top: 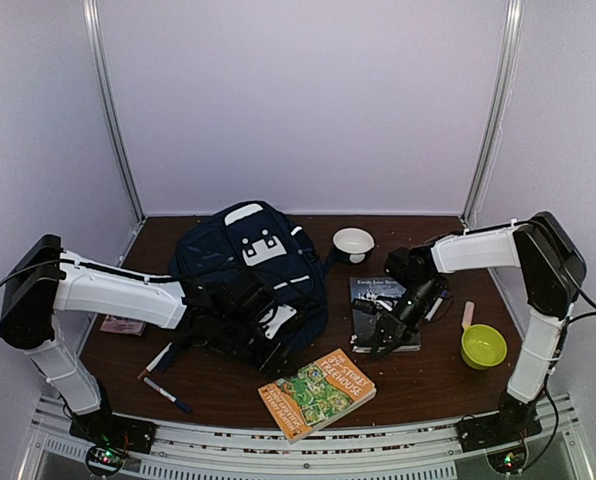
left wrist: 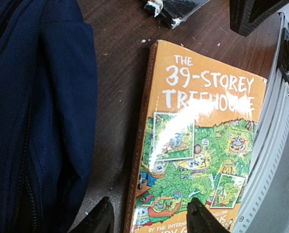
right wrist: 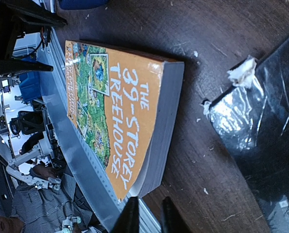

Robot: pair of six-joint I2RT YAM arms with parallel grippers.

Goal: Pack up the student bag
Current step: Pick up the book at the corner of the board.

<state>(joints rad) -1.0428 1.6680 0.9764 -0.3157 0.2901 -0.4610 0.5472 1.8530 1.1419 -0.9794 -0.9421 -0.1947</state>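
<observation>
- Reach from the left side: white forearm low and nearly level across the worktop [top: 428, 390], wrist ending over the near edge of the student bag [top: 248, 250].
- Left pincer [left wrist: 152, 219] partly open, fingertips apart with nothing between them; hangs above one end of the orange paperback [left wrist: 202, 145], with the bag's blue fabric just alongside.
- From the right side: upper link upright, forearm folded back toward the centre, wrist tipped down over the dark book [top: 363, 300].
- Right pincer [right wrist: 149, 216] closed to a sliver and empty; aimed at bare wood between the paperback's page edge and the dark book's torn corner.
- Student bag at the back of the worktop, centre-left, lying slumped; navy fabric, white and grey patches toward the far end, short white stripes on the side, dark straps trailing to the near left.
- Just right of the bag, a white bowl [top: 353, 243]; near the right arm, a green bowl [top: 483, 346]; at the near left, pens [top: 168, 393] on the wood.
</observation>
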